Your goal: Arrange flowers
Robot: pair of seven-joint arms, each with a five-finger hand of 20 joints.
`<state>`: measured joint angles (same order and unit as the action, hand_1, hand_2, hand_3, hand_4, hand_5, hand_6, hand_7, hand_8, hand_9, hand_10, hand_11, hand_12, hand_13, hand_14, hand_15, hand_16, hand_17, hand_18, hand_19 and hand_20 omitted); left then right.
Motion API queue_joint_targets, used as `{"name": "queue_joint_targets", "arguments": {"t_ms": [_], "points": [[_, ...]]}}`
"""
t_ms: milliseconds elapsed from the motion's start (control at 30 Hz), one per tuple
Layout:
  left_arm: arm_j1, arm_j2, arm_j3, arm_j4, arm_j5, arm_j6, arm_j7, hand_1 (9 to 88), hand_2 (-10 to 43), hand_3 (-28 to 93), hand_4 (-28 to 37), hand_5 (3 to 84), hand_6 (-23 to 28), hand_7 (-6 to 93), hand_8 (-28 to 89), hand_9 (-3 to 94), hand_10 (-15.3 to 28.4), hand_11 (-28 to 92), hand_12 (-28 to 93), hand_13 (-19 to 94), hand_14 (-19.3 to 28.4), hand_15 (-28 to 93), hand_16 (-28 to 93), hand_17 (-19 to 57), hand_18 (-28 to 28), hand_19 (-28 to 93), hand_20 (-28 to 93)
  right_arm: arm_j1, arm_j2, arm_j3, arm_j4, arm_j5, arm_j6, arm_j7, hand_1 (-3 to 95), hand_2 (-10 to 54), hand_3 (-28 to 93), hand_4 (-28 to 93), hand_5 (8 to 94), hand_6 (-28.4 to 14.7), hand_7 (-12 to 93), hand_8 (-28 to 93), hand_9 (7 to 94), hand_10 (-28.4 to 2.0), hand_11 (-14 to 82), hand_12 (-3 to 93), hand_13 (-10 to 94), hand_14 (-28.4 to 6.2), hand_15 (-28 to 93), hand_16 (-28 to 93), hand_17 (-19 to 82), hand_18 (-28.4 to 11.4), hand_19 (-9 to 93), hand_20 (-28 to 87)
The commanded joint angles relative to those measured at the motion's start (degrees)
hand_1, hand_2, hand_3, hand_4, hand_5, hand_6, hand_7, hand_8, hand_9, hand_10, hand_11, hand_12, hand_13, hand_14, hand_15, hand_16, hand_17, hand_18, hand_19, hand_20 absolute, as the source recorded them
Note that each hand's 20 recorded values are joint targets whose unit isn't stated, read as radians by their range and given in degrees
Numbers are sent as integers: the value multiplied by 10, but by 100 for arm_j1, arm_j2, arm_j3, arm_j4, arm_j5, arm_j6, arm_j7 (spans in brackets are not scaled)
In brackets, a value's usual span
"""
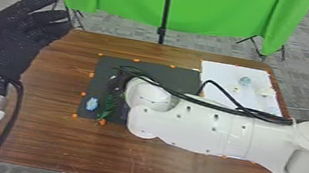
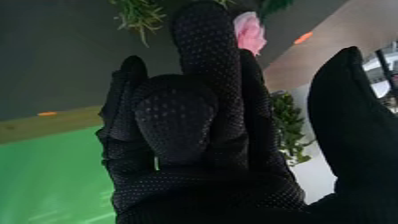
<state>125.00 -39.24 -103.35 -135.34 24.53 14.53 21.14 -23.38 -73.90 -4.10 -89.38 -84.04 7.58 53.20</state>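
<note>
1. Black-gloved right hand [image 2: 200, 135], right wrist view: fingers curled, gripping the pink flower.
2. Pink flower [image 2: 250, 32] is held in the fingers. Leafy greenery [image 2: 287, 125] shows between fingers and thumb.
3. Green sprig [image 1: 110, 107] lies on the dark mat [image 1: 100, 80], left of centre in the head view.
4. Left hand [image 1: 15, 36] is open, upper left of the frame.
5. Risk: shifting the grip onto petals instead of stem would likely crush the bloom.
6. Risk: sweeping the right arm [image 1: 207, 129] low could drag loose stems and tangle their leaves.
</note>
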Motion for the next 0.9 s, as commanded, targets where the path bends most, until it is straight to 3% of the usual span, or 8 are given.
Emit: {"name": "queue_joint_targets", "arguments": {"t_ms": [33,300,367,533,900], "points": [[182,-266,-98,-30,41,176,-296,231,72,800,-234,379,103,185,-111,358,213,314,113,262,284,553,-105,-72,255,614,153,65,336,106,-145,-472,431,-39,272,17,754,-262,576,2,133,-127,858,-131,337,182,789,-87,750,185,323,-230,921,176],[545,-457,-248,-173,72,362,-349,230,72,800,-233,379,104,184,-111,357,213,313,113,261,284,552,-105,-72,255,615,153,-449,1155,914,-583,-1101,520,33,273,18,759,-257,576,-9,130,-126,832,-141,257,162,800,-85,647,166,330,-231,906,133],[587,-491,-273,-186,104,329,-392,230,72,800,-234,378,103,184,-110,357,213,313,113,261,284,553,-104,-72,255,615,153,-659,1420,1200,-757,-1279,539,230,273,17,759,-256,571,-15,126,-124,826,-144,247,158,800,-85,638,164,335,-232,904,124],[1017,-637,-427,-317,103,436,-261,230,73,799,-234,378,104,183,-110,357,213,312,113,260,284,552,-105,-72,255,615,153,-1392,1889,2107,-1121,-1419,611,575,281,14,754,-251,561,-33,118,-120,810,-158,229,152,800,-91,617,159,353,-240,898,93],[1140,-742,-448,-353,109,487,-247,230,72,799,-234,378,104,182,-110,356,213,310,114,261,284,552,-105,-72,255,615,152,-2766,2592,3712,-1628,-1944,661,1318,287,11,746,-241,529,-56,101,-110,773,-182,208,143,791,-107,594,153,386,-247,928,-52]]}}
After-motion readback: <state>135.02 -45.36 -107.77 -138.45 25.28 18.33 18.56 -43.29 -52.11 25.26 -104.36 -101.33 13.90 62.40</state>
